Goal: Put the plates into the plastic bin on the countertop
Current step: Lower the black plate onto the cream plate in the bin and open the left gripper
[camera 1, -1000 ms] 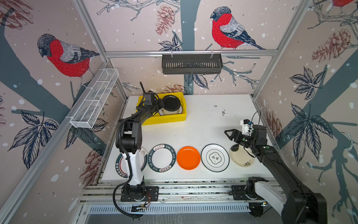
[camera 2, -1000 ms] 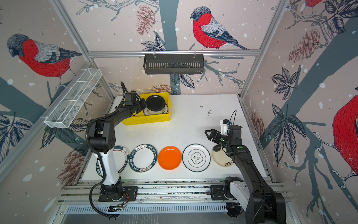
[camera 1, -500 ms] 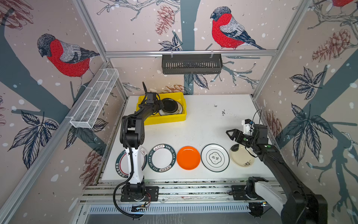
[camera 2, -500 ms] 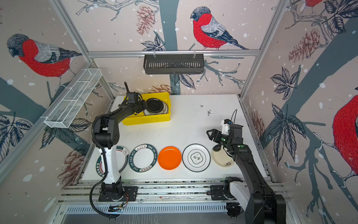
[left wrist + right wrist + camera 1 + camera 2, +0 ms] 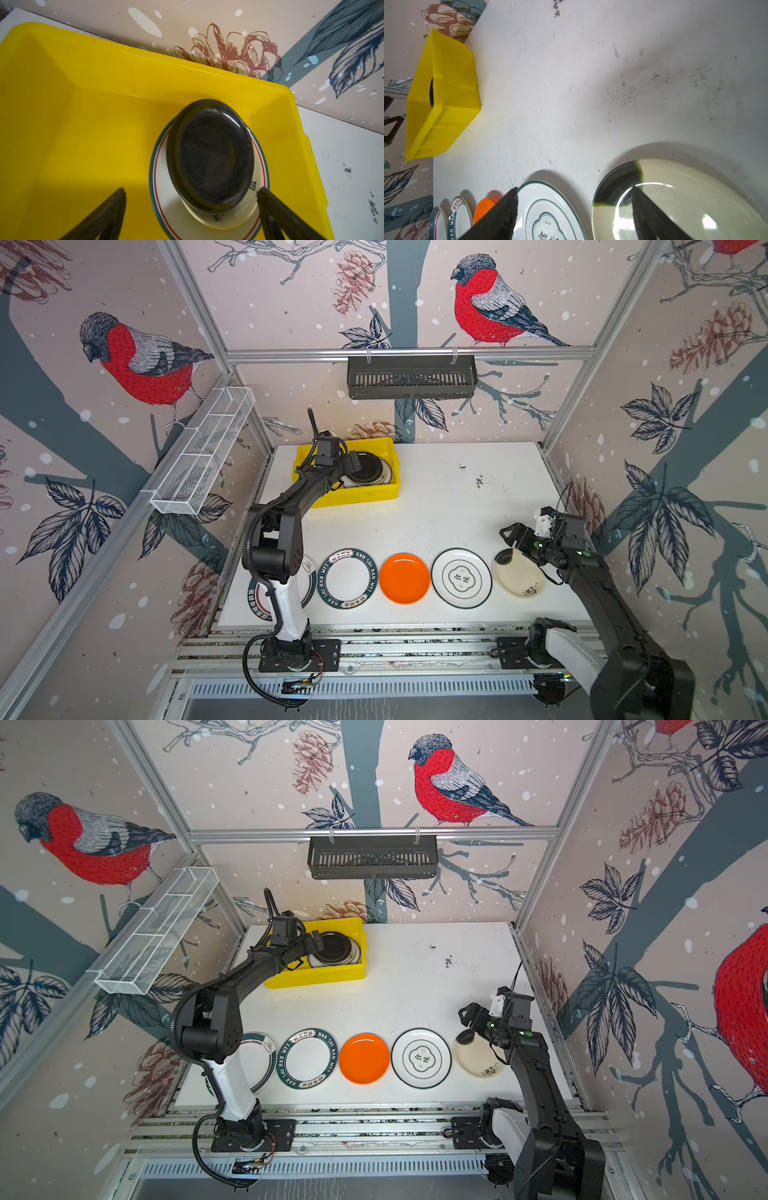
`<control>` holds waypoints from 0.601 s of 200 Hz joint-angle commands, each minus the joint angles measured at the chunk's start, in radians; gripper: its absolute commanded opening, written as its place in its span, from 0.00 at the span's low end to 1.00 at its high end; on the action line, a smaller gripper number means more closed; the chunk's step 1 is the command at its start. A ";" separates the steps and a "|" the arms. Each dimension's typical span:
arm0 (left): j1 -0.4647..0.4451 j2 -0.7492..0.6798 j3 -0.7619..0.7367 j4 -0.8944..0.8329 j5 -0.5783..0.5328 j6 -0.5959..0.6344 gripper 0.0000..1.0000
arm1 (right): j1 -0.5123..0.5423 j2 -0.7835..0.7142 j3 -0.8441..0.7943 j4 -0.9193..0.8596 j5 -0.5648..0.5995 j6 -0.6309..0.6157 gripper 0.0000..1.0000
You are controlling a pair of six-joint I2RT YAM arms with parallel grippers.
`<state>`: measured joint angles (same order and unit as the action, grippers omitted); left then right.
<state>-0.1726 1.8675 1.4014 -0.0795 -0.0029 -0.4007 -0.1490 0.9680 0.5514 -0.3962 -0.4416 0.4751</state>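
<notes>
Plates: at least three sit in the yellow rectangular plastic bin (image 5: pixel 83 124) at the back left of the white speckled countertop (image 5: pixel 436 506). A black glossy round plate (image 5: pixel 209 158) lies off-centre on a cream round plate, itself on a white round plate with a teal and red rim (image 5: pixel 239 218).
Row in front: I count five flat on the countertop. They are a cream round plate with a dark patch (image 5: pixel 519 576), a white round plate with a green ring and characters (image 5: pixel 461 578), a plain orange round plate (image 5: pixel 404 578), a white round plate with a dark-green lettered rim (image 5: pixel 347 578), and one half hidden under the left arm (image 5: pixel 274 547).
Left gripper (image 5: pixel 191 191): spread wide over the bin and holding nothing, one finger close above the white plate's rim.
Right gripper (image 5: pixel 574 189): spread, empty, one finger over the cream plate's dark patch, the other over its neighbour's edge. I cannot tell whether either touches.
Risk at the bin: if I pull back low, a finger may hook a rim and tip the off-centre black plate.
Risk at the cream plate: it lies flat and shallow, so closing may only shove it into the neighbour just beside it.
Risk between arms: if I carry to the bin before the left arm leaves it, the two arms collide.
</notes>
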 commanded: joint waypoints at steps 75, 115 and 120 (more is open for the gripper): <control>-0.119 -0.235 -0.278 0.142 0.082 0.000 0.97 | 0.235 0.024 -0.075 0.017 0.210 0.236 0.87; -0.136 -0.272 -0.315 0.189 0.124 -0.019 0.97 | 0.293 0.054 -0.136 0.085 0.238 0.315 0.88; -0.138 -0.268 -0.313 0.187 0.128 -0.021 0.97 | 0.294 0.061 -0.141 0.095 0.238 0.320 0.88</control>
<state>-0.3019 1.6051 1.0908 0.0456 0.0864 -0.4133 0.1326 1.0065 0.4362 -0.3641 -0.2455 0.7238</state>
